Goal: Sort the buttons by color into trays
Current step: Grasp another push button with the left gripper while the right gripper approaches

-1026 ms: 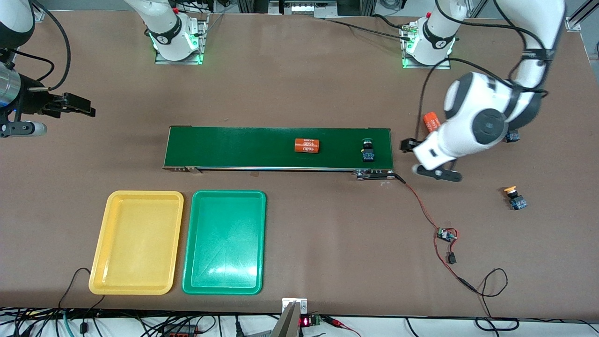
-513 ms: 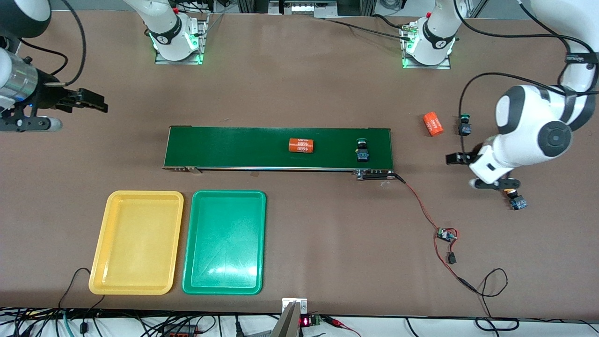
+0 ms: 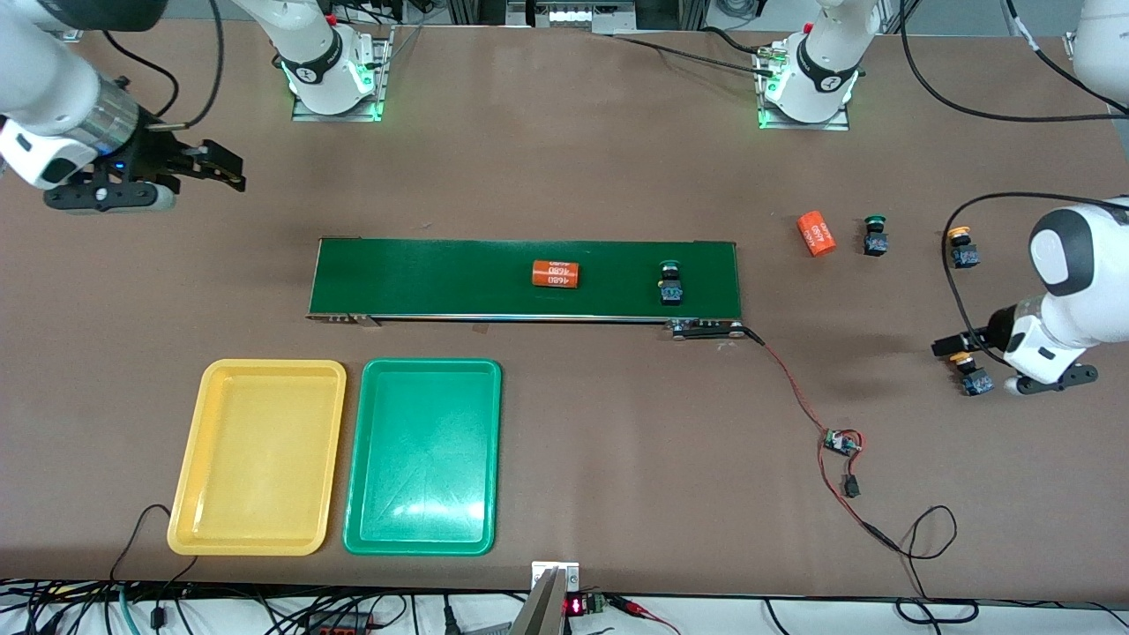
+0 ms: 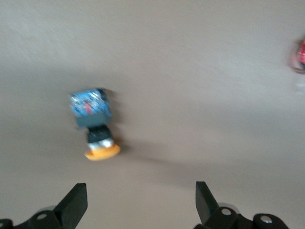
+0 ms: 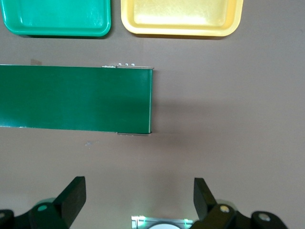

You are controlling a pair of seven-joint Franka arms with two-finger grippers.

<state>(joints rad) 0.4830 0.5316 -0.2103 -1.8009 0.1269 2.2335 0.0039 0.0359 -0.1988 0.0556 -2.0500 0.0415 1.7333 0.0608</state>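
One green-capped button rides on the conveyor belt, and another green-capped button stands on the table past the belt's end. A yellow-capped button stands beside that one. A second yellow-capped button lies on its side nearer the camera. My left gripper hovers open right beside it; in the left wrist view this button lies just ahead of the open left gripper. My right gripper hangs open over bare table near the belt's other end, also open in its wrist view. The yellow tray and green tray are empty.
One orange cylinder lies on the belt and another orange cylinder on the table near the green-capped button. A red-black wire with a small board runs from the belt's end toward the camera.
My left arm swung away from the belt's end to the yellow-capped button lying nearer the camera. My right gripper came closer to the belt. The cylinder and button on the belt drifted toward the right arm's end.
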